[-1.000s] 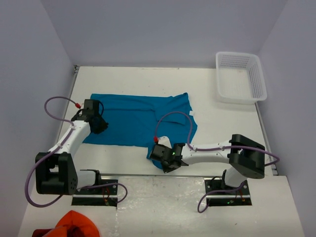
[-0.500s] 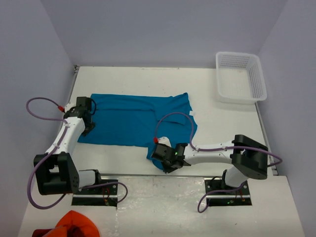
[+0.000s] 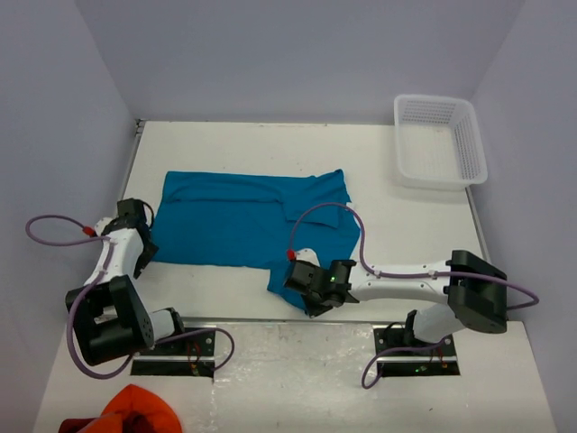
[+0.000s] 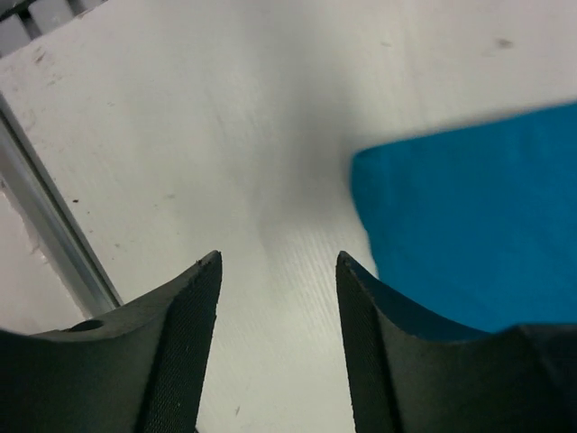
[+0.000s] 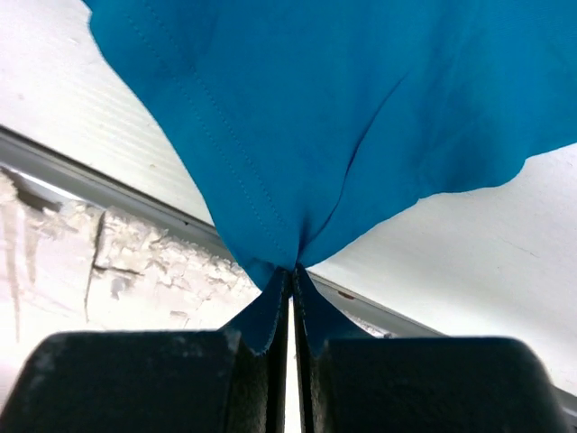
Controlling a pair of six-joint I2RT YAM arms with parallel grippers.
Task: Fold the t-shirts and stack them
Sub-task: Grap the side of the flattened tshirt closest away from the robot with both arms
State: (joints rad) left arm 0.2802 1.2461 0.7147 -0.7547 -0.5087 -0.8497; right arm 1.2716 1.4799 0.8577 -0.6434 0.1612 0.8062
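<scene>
Finds left jaws drawn leftward off the t-shirt (image 3: 243, 221) since a second ago, now released above bare desk (image 4: 270, 135). Keeps right jaws clenched on its near corner; lies otherwise spread flat mid-desk.

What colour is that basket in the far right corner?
The basket is white, seen best in the top view.

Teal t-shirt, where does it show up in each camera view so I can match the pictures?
Top external: teal t-shirt spread left of centre on the white table.
Left wrist: its corner at the right, beside the open left gripper.
Right wrist: fills the top, an edge pinched in the shut right gripper.
Shared landmark: the white table.
</scene>
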